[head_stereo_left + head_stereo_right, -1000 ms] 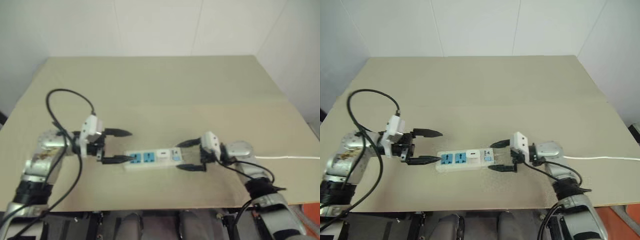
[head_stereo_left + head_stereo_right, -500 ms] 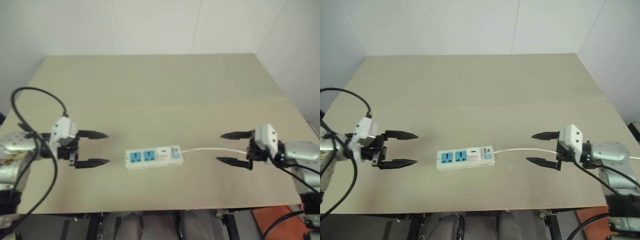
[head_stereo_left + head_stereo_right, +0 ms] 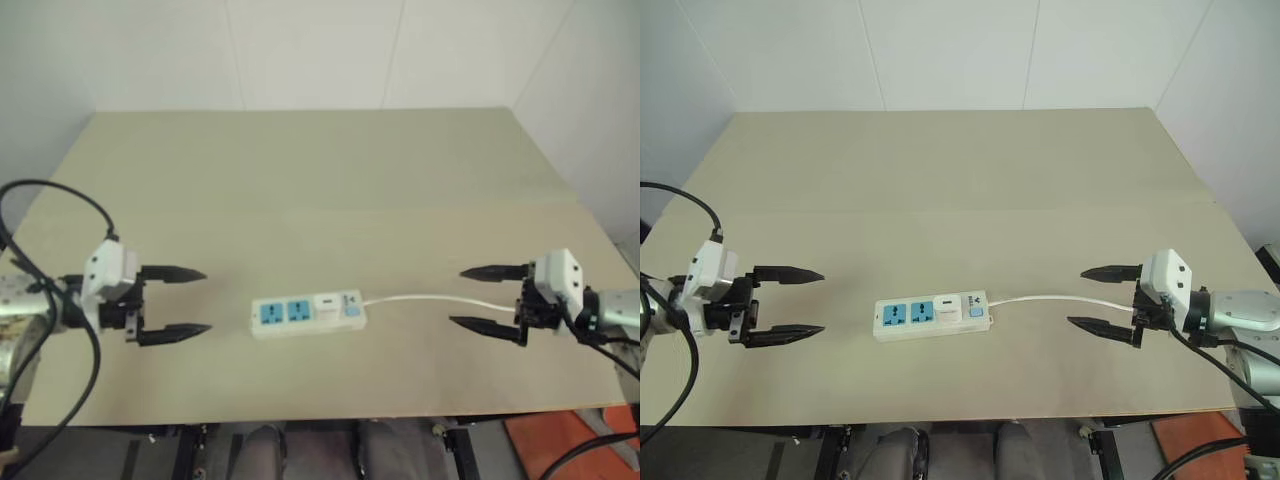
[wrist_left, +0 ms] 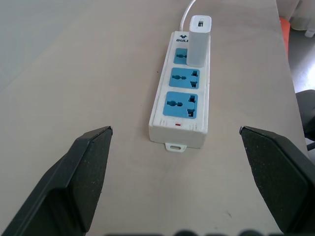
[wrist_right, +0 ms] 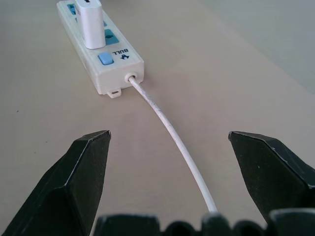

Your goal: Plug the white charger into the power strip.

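Power strip [image 3: 307, 313] lying flat near the table [image 3: 320, 170] front edge, white charger [image 4: 199, 40] standing upright in the socket next to the switch end, cord [image 3: 430, 299] trailing toward 3 o'clock; left claw [image 3: 172, 301] at 9 o'clock and right claw [image 3: 493, 298] at 3 o'clock, both spread wide, empty, well apart from the strip. Plugging judged complete, so best practice: claws kept clear of strip and cord. Readable beside the blue switch: "BULL".
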